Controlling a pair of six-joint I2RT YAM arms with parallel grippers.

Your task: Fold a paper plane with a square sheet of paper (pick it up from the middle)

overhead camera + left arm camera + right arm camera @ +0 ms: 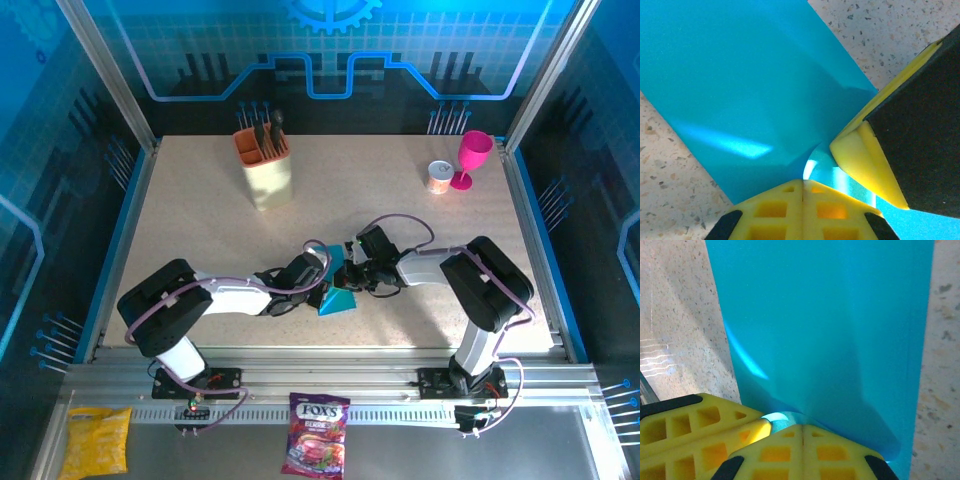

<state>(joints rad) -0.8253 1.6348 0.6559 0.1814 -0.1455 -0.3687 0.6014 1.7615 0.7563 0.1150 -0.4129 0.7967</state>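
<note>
- The tabletop holds the square sheet of paper on the arms' side of the beige utensil holder, slightly to its right.
- The sheet is bent but shows no dart shape yet, so most folds probably remain.
- The left end effector and the right end effector both clench the sheet.

The sheet of paper lay near the middle of the table, the left hand and right hand meeting on it. The utensil holder stood far left. The goblet stood far right, a small can just left of it.
</note>
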